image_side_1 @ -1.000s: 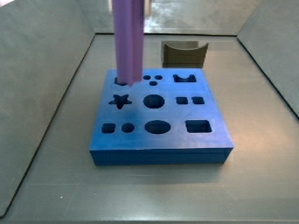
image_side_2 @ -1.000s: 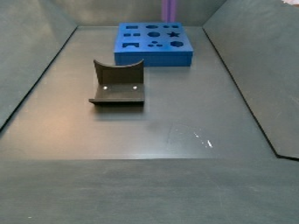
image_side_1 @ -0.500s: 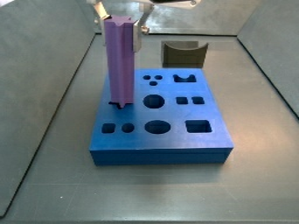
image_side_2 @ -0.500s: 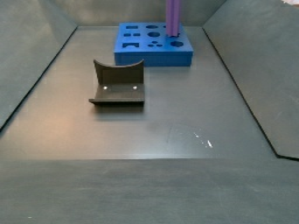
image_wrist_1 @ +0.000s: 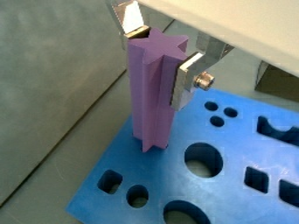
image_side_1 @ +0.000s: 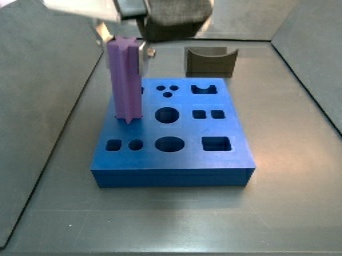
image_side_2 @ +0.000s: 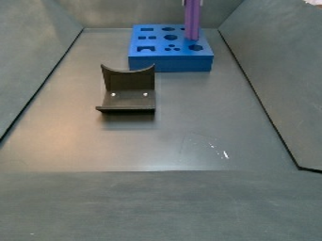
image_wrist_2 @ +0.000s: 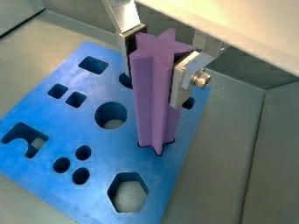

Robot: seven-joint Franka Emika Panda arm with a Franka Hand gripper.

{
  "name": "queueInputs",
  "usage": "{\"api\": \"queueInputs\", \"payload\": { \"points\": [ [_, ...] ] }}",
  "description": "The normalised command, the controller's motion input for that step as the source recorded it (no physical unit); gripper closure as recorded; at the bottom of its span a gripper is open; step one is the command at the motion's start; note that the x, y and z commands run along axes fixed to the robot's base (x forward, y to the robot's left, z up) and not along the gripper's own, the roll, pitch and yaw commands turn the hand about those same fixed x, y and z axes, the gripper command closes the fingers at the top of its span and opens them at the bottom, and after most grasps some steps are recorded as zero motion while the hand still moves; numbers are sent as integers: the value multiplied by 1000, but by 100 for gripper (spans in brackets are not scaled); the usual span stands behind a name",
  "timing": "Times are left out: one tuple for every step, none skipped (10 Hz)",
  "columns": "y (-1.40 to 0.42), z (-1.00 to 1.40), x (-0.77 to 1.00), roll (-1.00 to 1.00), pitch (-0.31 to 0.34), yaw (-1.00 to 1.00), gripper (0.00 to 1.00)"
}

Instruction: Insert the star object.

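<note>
The purple star piece (image_wrist_1: 152,87) stands upright with its lower end in the star hole near the middle of one side of the blue block (image_wrist_1: 233,188). My gripper (image_wrist_1: 160,59) is shut on the piece's upper end, with a silver finger on each side. The same grip shows in the other wrist view: gripper (image_wrist_2: 155,68), star piece (image_wrist_2: 155,96), blue block (image_wrist_2: 152,171). In a side view the gripper (image_side_1: 127,40) is above the block (image_side_1: 174,178) with the piece (image_side_1: 124,80) below it. In the other side view the piece (image_side_2: 194,19), the block (image_side_2: 170,62) and a dark fixture show.
The blue block has several other shaped holes: round, square, hexagon and others. The dark fixture (image_side_1: 210,60) stands behind the block and also shows in the other side view (image_side_2: 126,89), mid-floor. Grey walls enclose the floor on the sides.
The gripper has come down with the star piece, whose lower end now sits in the star hole. The blue block has shifted slightly on the floor.
</note>
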Motion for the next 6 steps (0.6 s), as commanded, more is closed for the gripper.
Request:
{"api": "queueInputs", "payload": {
  "points": [
    [0,-800,0,-20,-193,-417,100],
    [0,-740,0,-37,-210,-494,100],
    [0,-694,0,-56,-229,-440,100],
    [137,-569,-134,-159,-230,-329,100],
    [46,-103,-26,-94,-147,-26,100],
    [14,0,0,-29,-14,-11,100]
  ]
}}
